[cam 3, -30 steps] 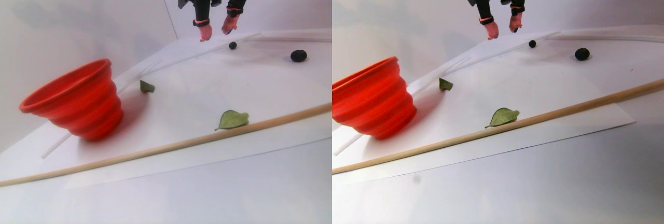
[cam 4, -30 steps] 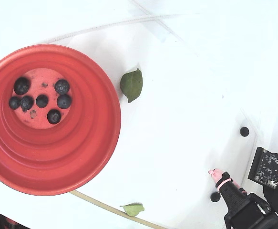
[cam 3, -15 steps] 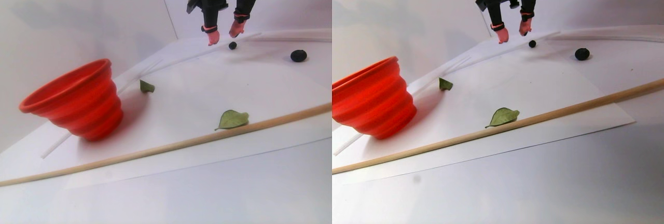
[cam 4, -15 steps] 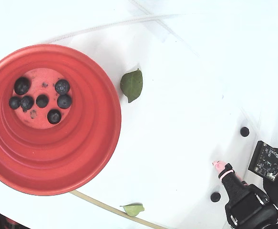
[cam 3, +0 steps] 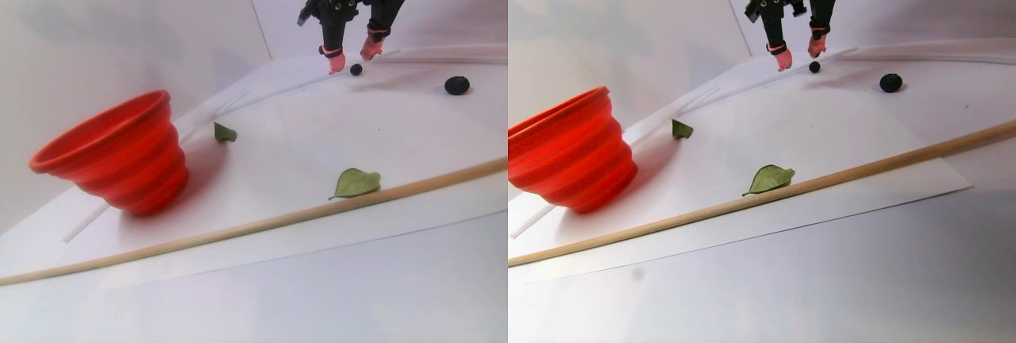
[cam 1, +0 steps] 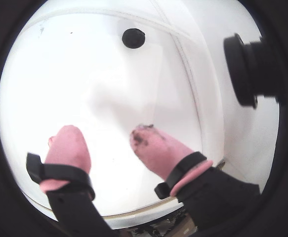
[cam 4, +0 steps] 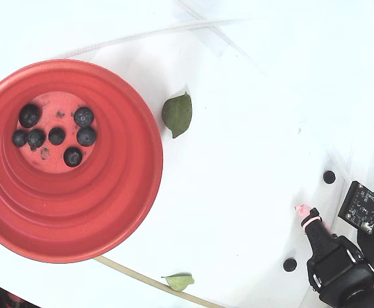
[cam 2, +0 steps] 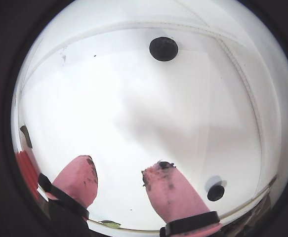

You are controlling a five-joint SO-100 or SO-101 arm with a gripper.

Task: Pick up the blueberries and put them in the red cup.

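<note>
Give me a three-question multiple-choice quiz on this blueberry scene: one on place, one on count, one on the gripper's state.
1. Where are the blueberries outside the red cup, in the fixed view?
A. right side, near the gripper
B. on the leaf
C. left of the cup

2. How many blueberries lie in the cup?
A. two
B. seven
C. ten

3. The gripper is
A. shut on a berry
B. open and empty
C. holding a leaf

Answers: 1 A, two loose blueberries sit by the arm. 2 B, seven blueberries show on the cup's bottom. 3 B, both wrist views show pink fingertips apart with nothing between.
</note>
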